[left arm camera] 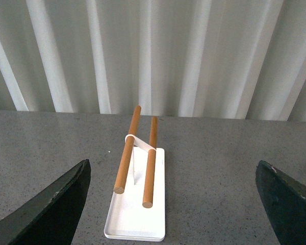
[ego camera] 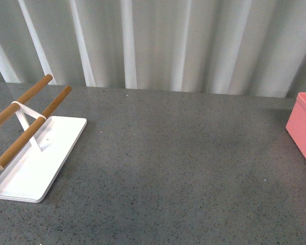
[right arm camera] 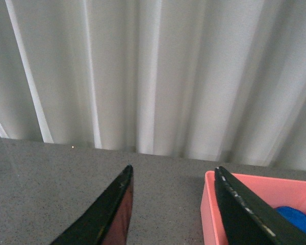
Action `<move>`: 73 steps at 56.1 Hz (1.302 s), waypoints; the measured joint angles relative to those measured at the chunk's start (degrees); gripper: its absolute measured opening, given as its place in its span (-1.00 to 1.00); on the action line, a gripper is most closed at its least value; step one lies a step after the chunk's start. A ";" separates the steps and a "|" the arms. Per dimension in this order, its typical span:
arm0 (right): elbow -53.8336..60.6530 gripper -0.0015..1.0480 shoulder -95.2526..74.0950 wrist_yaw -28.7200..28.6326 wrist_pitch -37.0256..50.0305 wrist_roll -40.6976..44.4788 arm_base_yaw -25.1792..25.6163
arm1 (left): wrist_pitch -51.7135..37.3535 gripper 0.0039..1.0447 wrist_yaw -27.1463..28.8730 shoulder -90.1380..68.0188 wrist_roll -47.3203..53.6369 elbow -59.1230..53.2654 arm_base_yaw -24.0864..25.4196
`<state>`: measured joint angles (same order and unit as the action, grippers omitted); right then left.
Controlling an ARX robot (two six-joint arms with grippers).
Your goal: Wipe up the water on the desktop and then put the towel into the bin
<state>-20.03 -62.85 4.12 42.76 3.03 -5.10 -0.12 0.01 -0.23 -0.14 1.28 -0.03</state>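
Front view is showing none of my arms; the desktop [ego camera: 173, 173] is stretching wide and dark grey with fine speckles, and the bin [ego camera: 303, 130] is sitting at its far right edge, cut off by the frame, showing only a salmon-pink corner and wall. On the left side the white tray [ego camera: 35, 168] is lying flat on the desktop, carrying two wooden rods [ego camera: 33, 127] on a white stand; pale curtains [ego camera: 158, 41] are hanging behind everything.

My left gripper [left arm camera: 173, 204] is hanging released, its two dark fingers [left arm camera: 51, 209] spread far apart at the edges of the left wrist view; nothing is sitting between them. The white tray [left arm camera: 137, 224] is lying ahead of this gripper, roughly centred between the fingers, with the wooden rods [left arm camera: 127, 153] pointing away toward the curtains [left arm camera: 158, 51]; the desktop [left arm camera: 219, 168] is lying under and around it.

My right gripper [right arm camera: 173, 204] is also standing released, grasping nothing; its fingers [right arm camera: 109, 214] are parted. The bin [right arm camera: 214, 214] is sitting just ahead of it, with one finger overlapping the bin's near wall in the right wrist view; whether they are touching I cannot tell. The towel [right arm camera: 296, 217] is lying inside the bin, only a small bright blue patch showing past the finger; the desktop [right arm camera: 46, 173] is running beside the bin toward the curtains [right arm camera: 143, 71].
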 joint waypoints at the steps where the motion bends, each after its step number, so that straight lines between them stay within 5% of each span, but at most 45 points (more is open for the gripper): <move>1: 0.63 -0.20 0.70 -0.42 0.00 -0.24 0.44 | 0.00 0.88 0.00 0.00 0.00 0.00 0.00; 12: 7.61 -0.94 7.41 -4.07 -0.26 -1.68 4.96 | 0.02 0.88 0.00 0.00 0.00 0.00 0.00; 73: 18.62 -0.93 39.50 -4.20 -19.41 -2.23 4.98 | 0.04 0.88 0.00 0.02 0.00 0.00 0.00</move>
<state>-1.41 -23.35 -0.08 23.35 0.80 -0.12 -0.08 0.01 -0.21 -0.14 1.28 -0.03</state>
